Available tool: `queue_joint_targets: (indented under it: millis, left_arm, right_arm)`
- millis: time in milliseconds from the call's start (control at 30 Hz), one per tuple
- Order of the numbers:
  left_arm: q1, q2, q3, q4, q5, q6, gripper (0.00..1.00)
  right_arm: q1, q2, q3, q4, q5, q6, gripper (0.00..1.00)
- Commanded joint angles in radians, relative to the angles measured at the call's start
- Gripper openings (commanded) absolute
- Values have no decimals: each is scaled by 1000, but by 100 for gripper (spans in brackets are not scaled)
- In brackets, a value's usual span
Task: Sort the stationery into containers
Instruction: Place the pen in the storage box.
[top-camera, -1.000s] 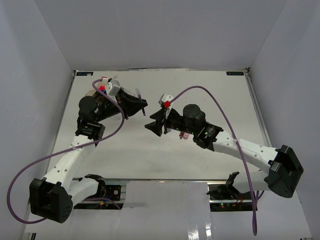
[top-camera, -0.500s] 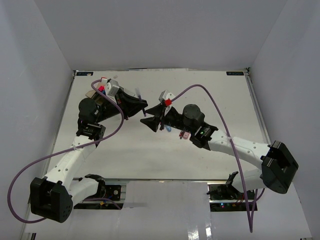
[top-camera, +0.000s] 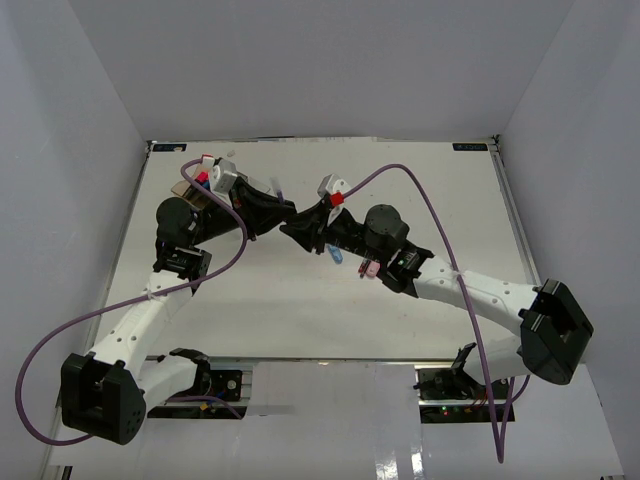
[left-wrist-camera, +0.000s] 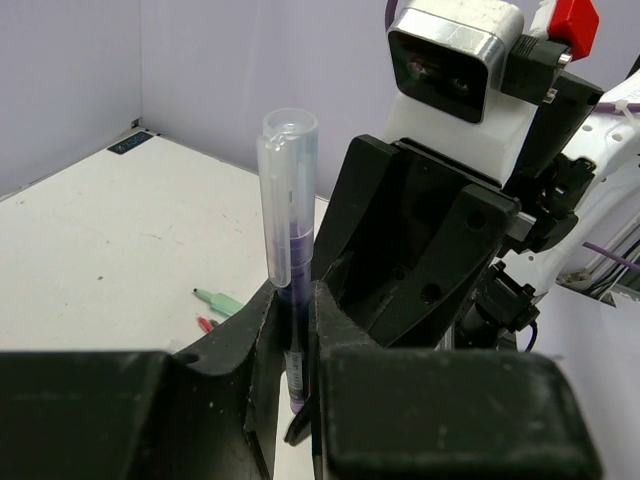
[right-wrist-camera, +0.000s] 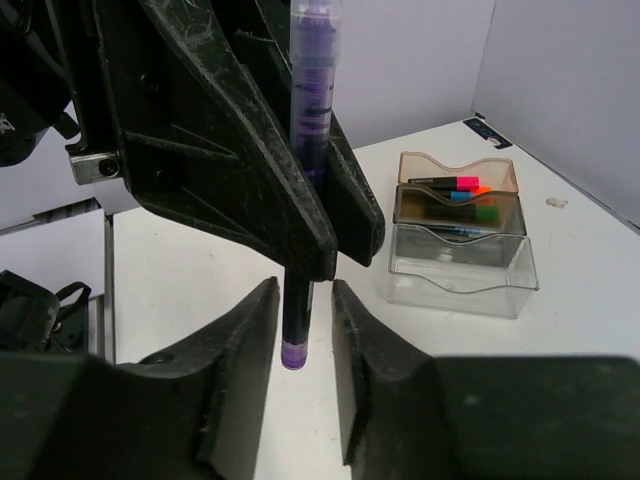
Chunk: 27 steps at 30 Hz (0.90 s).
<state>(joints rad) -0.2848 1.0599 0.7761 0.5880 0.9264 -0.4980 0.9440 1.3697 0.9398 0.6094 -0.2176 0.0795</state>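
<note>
Right wrist view: my right gripper (right-wrist-camera: 303, 292) has slid in over the last second. Its jaws, narrowing but still apart, straddle the lower tip of the purple pen (right-wrist-camera: 313, 90). The left gripper (left-wrist-camera: 294, 296) stays clamped on it, upright (a handover, I judge). The organiser tray (right-wrist-camera: 455, 265) waits beyond.
</note>
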Motion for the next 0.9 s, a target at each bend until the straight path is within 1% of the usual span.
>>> queue_joint_targets:
  millis: [0, 33, 67, 133, 167, 200, 300, 333, 400, 433, 500, 533, 633, 767, 867]
  left_arm:
    - [3, 3, -6, 35, 22, -14, 0]
    - [3, 3, -5, 36, 23, -16, 0]
    - [3, 3, -5, 35, 25, -16, 0]
    - [3, 2, -6, 35, 25, -14, 0]
    - [3, 3, -6, 35, 25, -14, 0]
    - [3, 2, -6, 35, 25, -16, 0]
    - [3, 2, -6, 35, 25, -14, 8]
    - [3, 2, -6, 36, 25, -14, 15]
    - [3, 0, -8, 39, 26, -14, 26]
    - [3, -1, -8, 39, 25, -13, 33]
    - [3, -5, -9, 39, 25, -10, 40]
    - [3, -6, -9, 38, 25, -7, 47]
    - [3, -15, -12, 32, 17, 6, 56]
    - [3, -32, -17, 35, 9, 16, 62]
    - [4, -57, -28, 38, -12, 27, 64]
  right_arm:
    - [-1, 6, 45, 70, 12, 6, 31]
    - [-1, 8, 45, 72, 14, 8, 29]
    - [-1, 9, 44, 73, 14, 6, 22]
    - [-1, 8, 40, 79, 14, 11, 16]
    - [-1, 5, 39, 81, 15, 12, 10]
    - [-1, 5, 36, 81, 17, 14, 8]
    - [-1, 0, 24, 82, 17, 23, 8]
    - [-1, -1, 21, 81, 15, 23, 8]
    - [-1, -6, 11, 79, 17, 26, 8]
    - [-2, -7, 8, 79, 17, 28, 8]
    - [-4, -9, 4, 78, 17, 35, 8]
    - [-7, -12, -2, 78, 18, 37, 8]
    - [-13, -15, -16, 76, 21, 48, 8]
    - [-19, -14, -26, 58, 15, 54, 8]
    - [-24, -9, -33, 32, 12, 55, 8]
